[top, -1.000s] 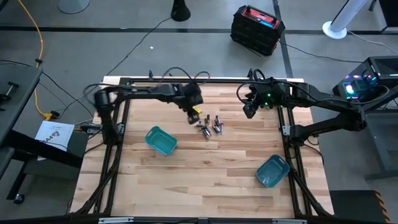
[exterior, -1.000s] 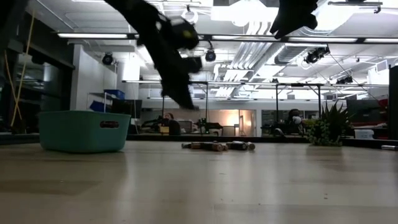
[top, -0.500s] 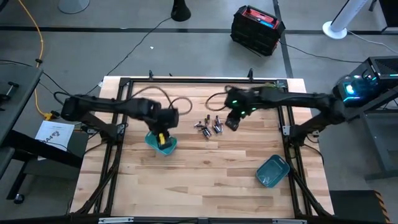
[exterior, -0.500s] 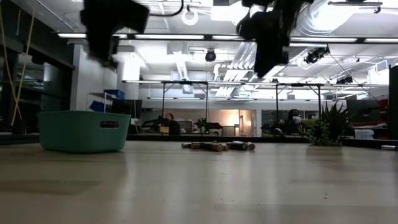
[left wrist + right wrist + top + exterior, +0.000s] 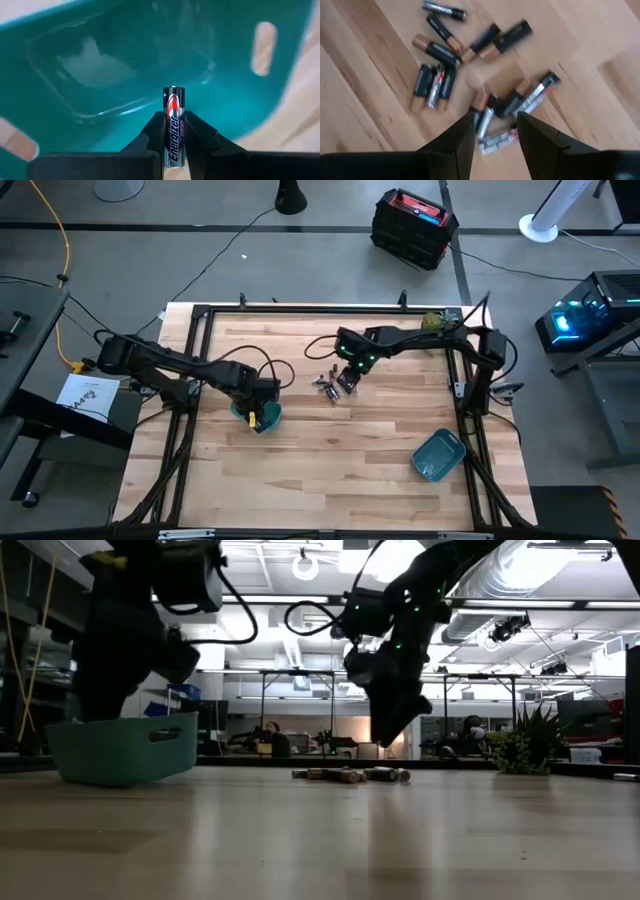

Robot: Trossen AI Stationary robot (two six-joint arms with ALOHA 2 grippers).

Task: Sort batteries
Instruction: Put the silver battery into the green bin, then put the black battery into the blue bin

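Since half a second ago, the left gripper (image 5: 256,416) has dropped lower into the teal bin (image 5: 268,416) at the table's left, and the right gripper (image 5: 347,380) has moved in over the pile of batteries (image 5: 331,385) near the table's middle.

Left fingers (image 5: 150,134) are closed on one battery (image 5: 173,125), silver and black with a red flash, held upright between the tips. Teal bin floor directly behind it. In the low view this bin (image 5: 125,745) sits tilted, one end lifted, with the left arm down inside it.

Right fingers (image 5: 459,145) are parted with nothing between them, poised just above the loose pile (image 5: 470,75). Cells lie scattered at mixed angles on the wooden table (image 5: 340,450), some copper-topped, some silver.

Second teal bin (image 5: 438,454) stands well apart, near the table's right front corner.
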